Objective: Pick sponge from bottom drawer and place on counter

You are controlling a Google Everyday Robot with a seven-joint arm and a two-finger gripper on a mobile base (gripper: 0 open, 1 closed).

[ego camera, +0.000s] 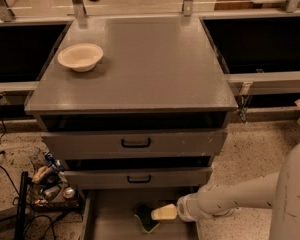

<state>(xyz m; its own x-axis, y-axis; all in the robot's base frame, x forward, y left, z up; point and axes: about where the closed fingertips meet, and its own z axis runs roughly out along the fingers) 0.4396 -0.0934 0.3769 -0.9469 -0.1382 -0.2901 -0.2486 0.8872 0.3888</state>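
Three drawers: the upper drawer (136, 143) and the middle drawer (139, 178), both grey with black handles, stand slightly pulled out under the cabinet top. The bottom drawer (110, 213) below them is drawn out far, its flat floor open to view.
Sponge: the dark green sponge (146, 220) lies on the floor of the bottom drawer, toward its right half, close to the lower edge of the view.
End effector: the cream-coloured end effector (160, 213) is down inside the bottom drawer, reaching in from the right. Its tip is at the sponge's right edge and appears to touch it; whether it is released or clenched cannot be told.
Arm: the white arm (240, 196) runs in from the right edge of the view, low over the speckled floor (260, 144), to the drawer.
Surface: the grey surface (150, 59) on top of the cabinet carries a cream bowl (80, 57) near its left rear corner, well apart from the sponge.
Beside the cabinet: a cluster of small items and black cables (47, 184) sits on the floor left of the drawers.
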